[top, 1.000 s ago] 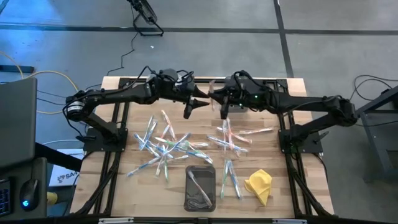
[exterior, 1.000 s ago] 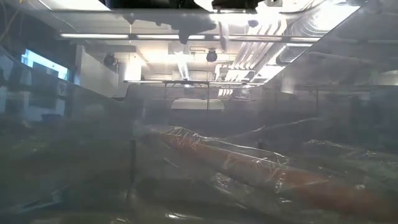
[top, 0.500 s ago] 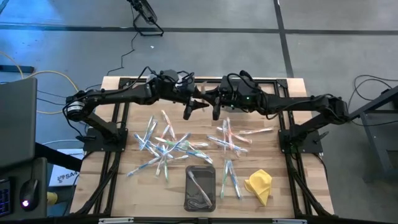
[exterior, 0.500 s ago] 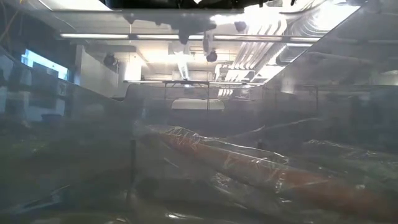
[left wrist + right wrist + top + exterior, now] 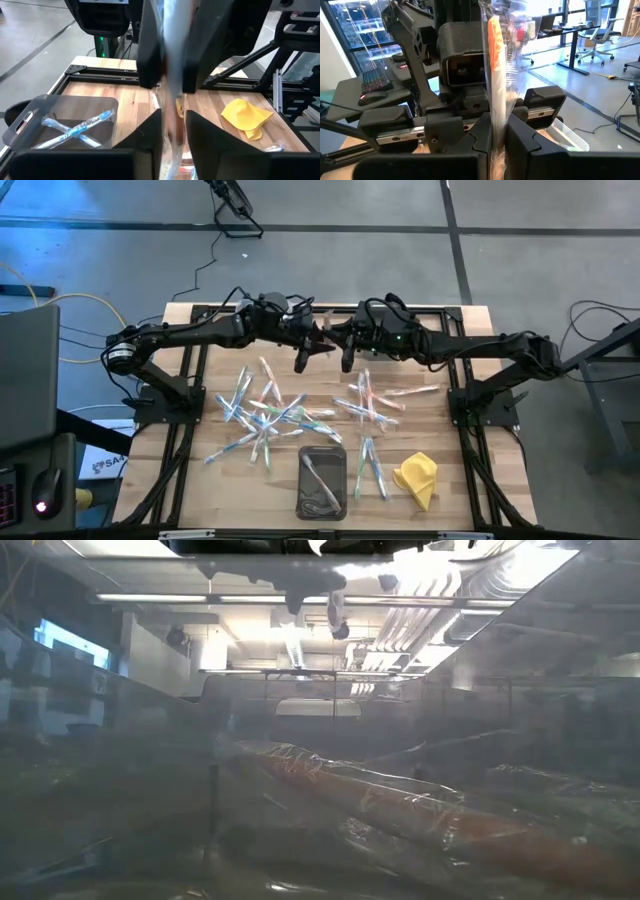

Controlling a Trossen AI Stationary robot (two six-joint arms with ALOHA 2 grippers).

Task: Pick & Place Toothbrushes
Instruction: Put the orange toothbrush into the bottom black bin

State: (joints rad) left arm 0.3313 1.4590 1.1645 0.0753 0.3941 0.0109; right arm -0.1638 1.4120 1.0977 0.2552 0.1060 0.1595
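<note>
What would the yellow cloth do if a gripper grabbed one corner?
The yellow cloth lies crumpled in folds on the table, so it would probably droop rather than stay stiff. It looks thin, so likely light. Being soft, it probably would not roll or break.

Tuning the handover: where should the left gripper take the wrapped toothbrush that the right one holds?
Take the wrapped toothbrush by a free end, beyond the right gripper shut on it. Come head-on, from where the left gripper faces it: the brush lies crosswise in the right fingertips, with bare length on either side.
</note>
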